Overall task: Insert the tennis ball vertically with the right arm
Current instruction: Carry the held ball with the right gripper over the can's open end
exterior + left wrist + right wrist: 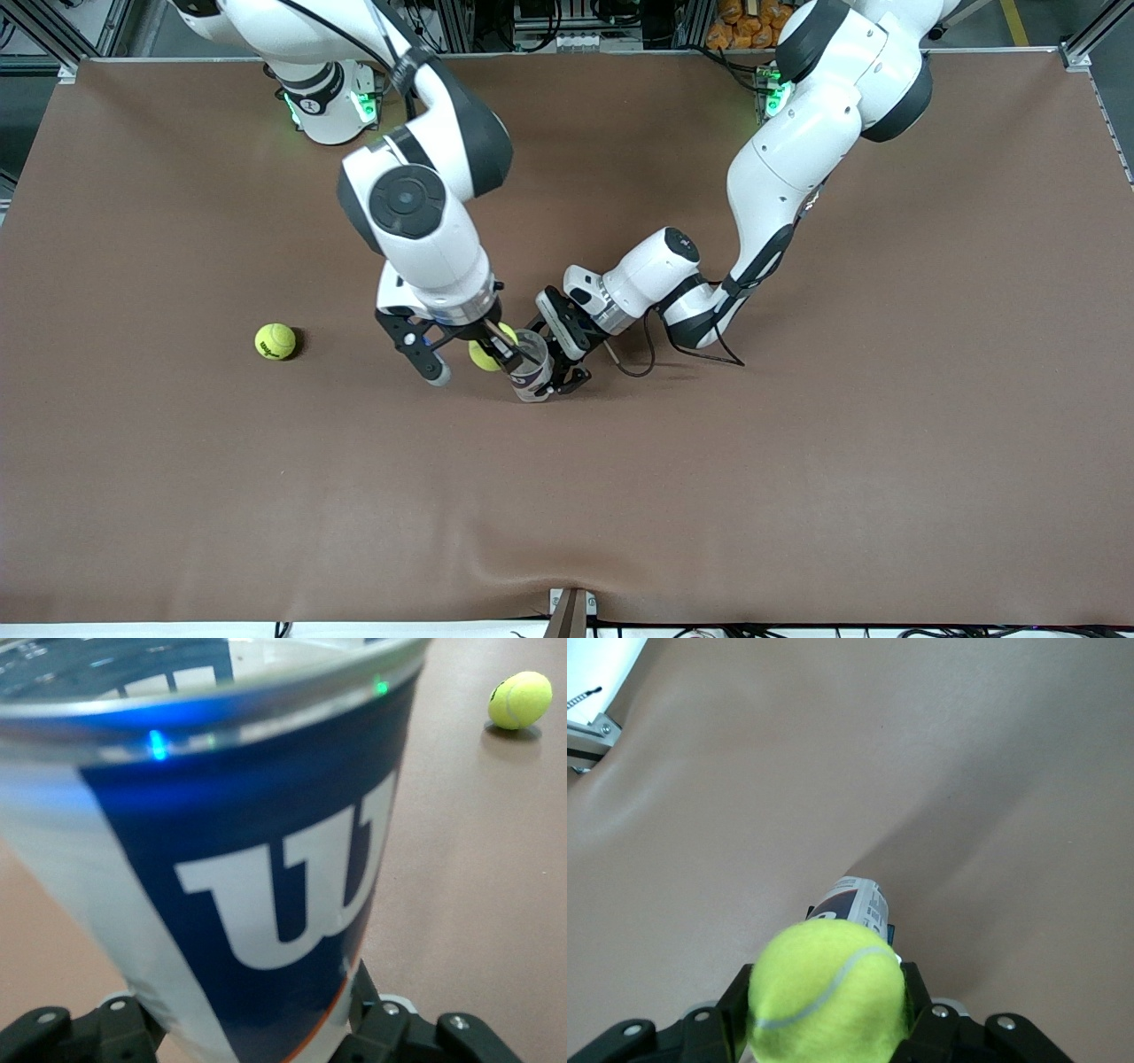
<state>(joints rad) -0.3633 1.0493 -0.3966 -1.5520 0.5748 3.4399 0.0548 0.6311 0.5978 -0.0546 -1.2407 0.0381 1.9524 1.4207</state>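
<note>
Right gripper [485, 347] is clamped on the tennis ball [485, 354], held at roughly 9 o'clock of the can [530, 376] mouth. Left gripper [567, 363] clasps the can upright, long axis vertical.

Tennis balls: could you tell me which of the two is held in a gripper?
The tennis ball in the right gripper, beside the can; the other ball lies alone.

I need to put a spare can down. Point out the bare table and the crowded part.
Bare: the brown table nearer the front camera than the can, and the left arm's end. Crowded: mid-table, where the left gripper grips the can and the right gripper holds a tennis ball beside it. A loose ball lies toward the right arm's end.
</note>
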